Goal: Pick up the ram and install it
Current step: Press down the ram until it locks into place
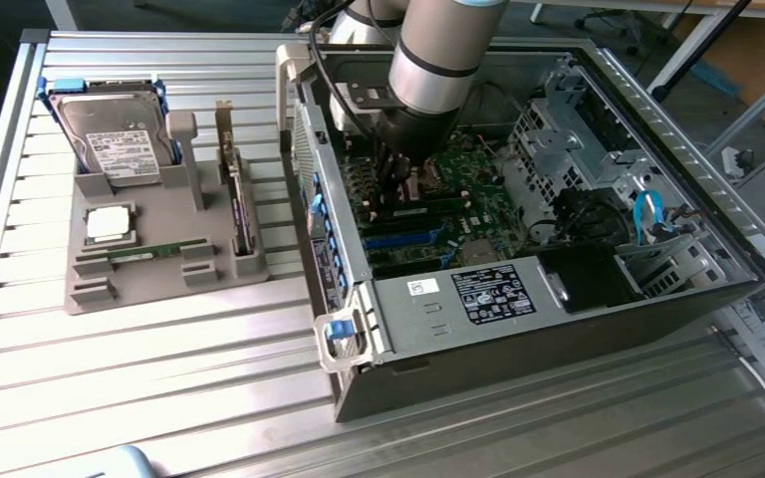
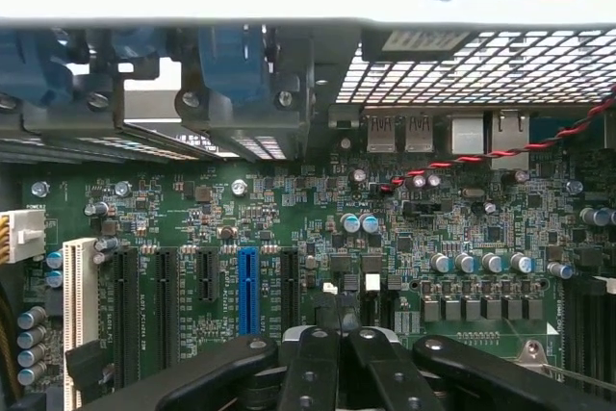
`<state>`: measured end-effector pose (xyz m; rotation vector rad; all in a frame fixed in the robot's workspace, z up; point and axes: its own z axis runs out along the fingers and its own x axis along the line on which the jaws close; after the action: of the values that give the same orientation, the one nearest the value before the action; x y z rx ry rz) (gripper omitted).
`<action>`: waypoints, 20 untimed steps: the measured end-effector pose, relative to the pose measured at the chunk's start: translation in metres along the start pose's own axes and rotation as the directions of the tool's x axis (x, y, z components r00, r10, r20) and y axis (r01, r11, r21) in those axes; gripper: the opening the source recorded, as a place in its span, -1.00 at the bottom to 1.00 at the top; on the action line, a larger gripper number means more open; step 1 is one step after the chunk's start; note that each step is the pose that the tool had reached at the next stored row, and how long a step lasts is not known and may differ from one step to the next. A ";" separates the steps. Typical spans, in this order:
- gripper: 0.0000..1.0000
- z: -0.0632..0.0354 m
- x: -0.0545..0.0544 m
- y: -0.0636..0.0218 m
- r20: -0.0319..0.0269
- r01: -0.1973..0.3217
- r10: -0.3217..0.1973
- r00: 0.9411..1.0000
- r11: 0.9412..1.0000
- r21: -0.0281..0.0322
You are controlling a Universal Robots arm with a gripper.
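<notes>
Pincer [image 2: 339, 334], fingers [image 2: 310, 372] closed together with nothing visibly held, hangs just above the motherboard [image 2: 289, 228] inside the open case [image 1: 489, 299]. One ram [image 1: 156, 251] lies flat in the grey holder [image 1: 156, 284] near the tabletop's [image 1: 156, 398] edge, beside the case.

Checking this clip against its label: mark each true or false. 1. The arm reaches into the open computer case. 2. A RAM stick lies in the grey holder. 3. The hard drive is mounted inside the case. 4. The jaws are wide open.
1. True: the gripper hangs over the motherboard in the computer case.
2. True: one RAM stick lies in the grey holder.
3. False: the hard drive stands in the holder, outside the case.
4. False: the jaws are shut; whether they hold anything is hidden.
</notes>
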<state>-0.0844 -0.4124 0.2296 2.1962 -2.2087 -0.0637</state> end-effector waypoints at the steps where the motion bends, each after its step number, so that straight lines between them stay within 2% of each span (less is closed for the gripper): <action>1: -0.79 -0.0005 0.000 0.0000 0.000 0.000 0.000 1.000 1.000 0.000; 6: -0.79 -0.0096 0.000 0.0004 0.000 0.000 0.000 1.000 1.000 0.000; 20: -0.79 -0.0509 -0.001 0.0024 0.000 0.000 0.000 1.000 1.000 0.000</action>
<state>-0.0844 -0.4124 0.2806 2.1960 -2.2084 -0.0635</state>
